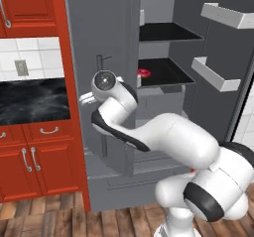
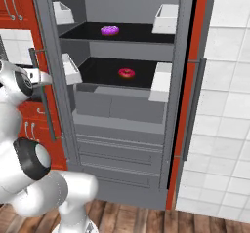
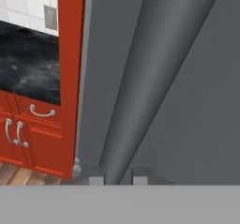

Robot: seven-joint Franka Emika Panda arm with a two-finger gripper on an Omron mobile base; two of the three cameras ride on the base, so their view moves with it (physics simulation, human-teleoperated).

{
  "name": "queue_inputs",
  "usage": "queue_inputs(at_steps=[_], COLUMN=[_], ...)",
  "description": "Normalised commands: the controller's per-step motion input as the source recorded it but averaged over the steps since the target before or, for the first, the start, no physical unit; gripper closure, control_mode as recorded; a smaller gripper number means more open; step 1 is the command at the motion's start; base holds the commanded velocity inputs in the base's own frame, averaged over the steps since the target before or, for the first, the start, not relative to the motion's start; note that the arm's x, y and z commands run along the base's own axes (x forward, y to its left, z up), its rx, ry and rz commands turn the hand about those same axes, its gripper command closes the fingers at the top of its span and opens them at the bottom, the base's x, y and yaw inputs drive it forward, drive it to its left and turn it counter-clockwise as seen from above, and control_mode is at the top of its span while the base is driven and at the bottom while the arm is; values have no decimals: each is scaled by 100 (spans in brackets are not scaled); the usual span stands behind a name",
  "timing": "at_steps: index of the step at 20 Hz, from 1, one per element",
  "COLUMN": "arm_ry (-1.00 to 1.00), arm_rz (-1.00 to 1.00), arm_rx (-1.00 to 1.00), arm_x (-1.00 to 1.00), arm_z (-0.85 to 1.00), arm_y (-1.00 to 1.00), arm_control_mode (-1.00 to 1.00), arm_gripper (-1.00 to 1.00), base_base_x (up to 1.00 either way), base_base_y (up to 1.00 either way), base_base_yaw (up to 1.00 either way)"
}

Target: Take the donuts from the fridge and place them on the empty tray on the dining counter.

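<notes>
A grey fridge (image 2: 122, 125) stands with its doors swung open, showing black shelves, white door bins (image 2: 166, 18) and drawers below. Red cabinets (image 1: 30, 166) flank it on the left, with a black marble strip (image 1: 32, 99) and white wall tiles above them.

Two donuts lie inside the fridge. The purple donut (image 2: 109, 30) sits on the upper shelf, towards its left side. The red donut (image 2: 126, 73) sits on the shelf below, near the middle; in the left base view the same donut (image 1: 144, 72) peeks out just past the edge of the left door (image 1: 99, 42).

The white arm (image 1: 163, 137) reaches up and forward to the left door. In the hand view the gripper (image 3: 115, 177) is at the door's bar handle (image 3: 154, 73), a thick grey rod running up between its two fingertips (image 3: 95, 178). The tips stand apart on either side of the bar, not pinching it.

Both donuts are well apart from the gripper: they lie deep on the shelves to its right, with the open door's edge between the hand and the red donut, and the purple one higher and farther back.

No brand, label or readable writing shows anywhere. A small grey outlet plate (image 1: 21, 67) sits on the tiled wall above the marble strip.
</notes>
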Motion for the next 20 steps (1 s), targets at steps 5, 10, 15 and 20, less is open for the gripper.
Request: queue_inputs(at_steps=[5, 10, 15, 20], arm_ry=[-12, -7, 10, 5], arm_rz=[0, 0, 6, 21], arm_rx=[-1, 0, -2, -9], arm_x=[-100, -99, -27, 0], arm_z=[31, 57, 31, 1], arm_y=[-26, -90, -78, -80], arm_control_mode=[-100, -100, -100, -100], arm_gripper=[-100, -100, -100, -100], base_base_x=[0, 0, 0, 0], base_base_y=[0, 0, 0, 0], base_base_yaw=[0, 0, 0, 0])
